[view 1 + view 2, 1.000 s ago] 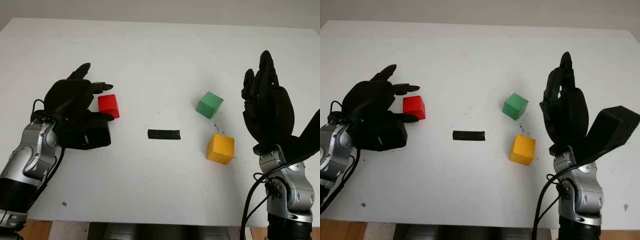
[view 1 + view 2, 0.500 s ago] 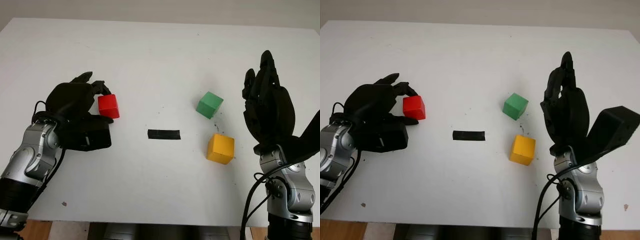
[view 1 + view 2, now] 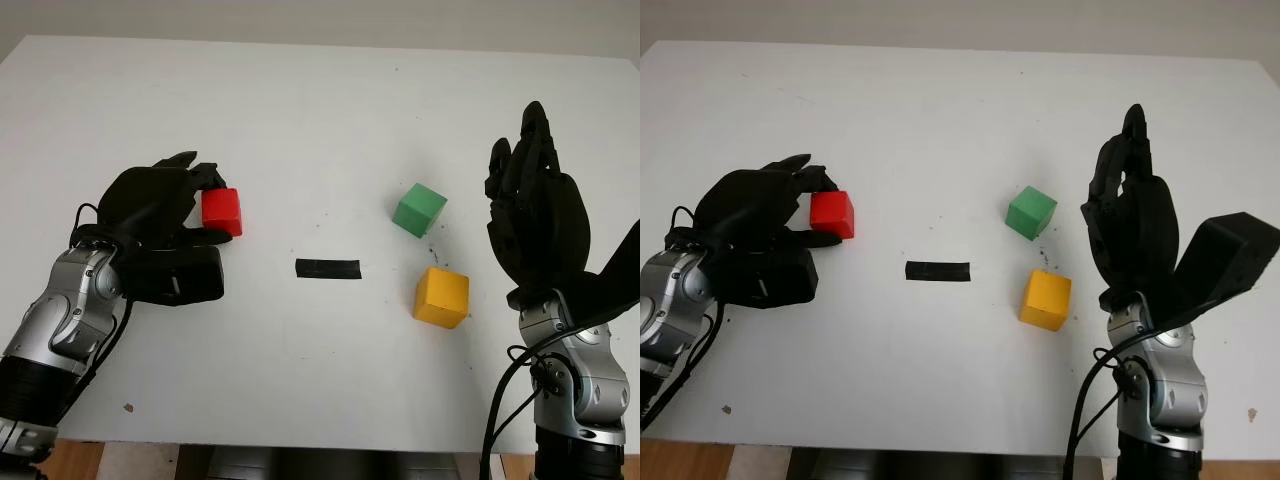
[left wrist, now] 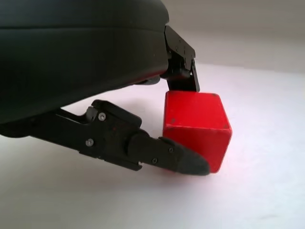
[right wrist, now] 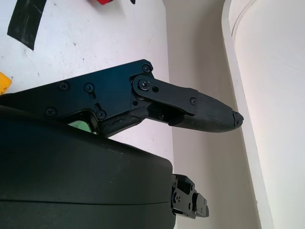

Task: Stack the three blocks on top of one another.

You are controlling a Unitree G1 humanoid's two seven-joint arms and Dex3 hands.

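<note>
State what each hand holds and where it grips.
Left hand pinches the red block by opposite side faces, block on the table. Right hand, right of the green block, is open.

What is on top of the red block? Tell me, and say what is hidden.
No block sits on the red block; its top face is bare. The left hand grips its sides, with fingers at the far face. That face and the underside are covered.
</note>
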